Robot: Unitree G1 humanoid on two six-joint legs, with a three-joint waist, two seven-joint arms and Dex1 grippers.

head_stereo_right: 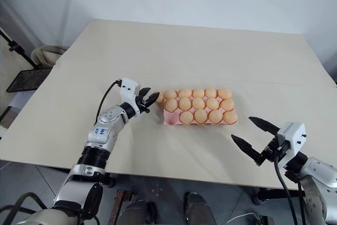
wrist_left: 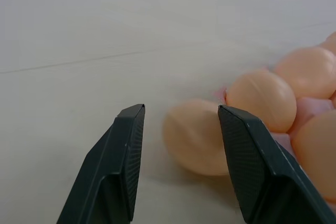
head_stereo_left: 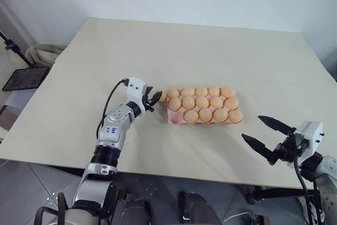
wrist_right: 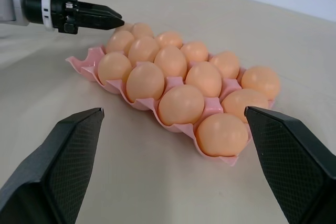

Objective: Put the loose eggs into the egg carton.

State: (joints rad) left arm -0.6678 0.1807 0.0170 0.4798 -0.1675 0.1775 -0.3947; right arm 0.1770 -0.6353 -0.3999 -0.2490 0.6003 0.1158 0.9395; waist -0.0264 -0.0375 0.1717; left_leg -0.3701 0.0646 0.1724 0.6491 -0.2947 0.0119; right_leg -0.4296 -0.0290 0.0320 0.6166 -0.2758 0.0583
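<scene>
Nearest, the right claw (head_stereo_left: 267,139) gapes wide above the beige counter's (head_stereo_left: 210,51) near edge. Midway sits the pink egg carton (head_stereo_right: 169,120), one cup empty; one loose egg (wrist_left: 194,136) lies at its far-left corner, the narrow left claw (head_stereo_left: 155,99) there, gripping nothing. Bare counter stretches beyond.

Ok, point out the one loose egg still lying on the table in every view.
Left eye view: loose egg lies just off the carton's far left corner, at the left gripper.
Right eye view: same spot.
Left wrist view: the blurred egg beyond the two fingers.
Right wrist view: a sliver by the other gripper's fingertips, hard to tell.
Shared landmark: the pink egg carton.
</scene>
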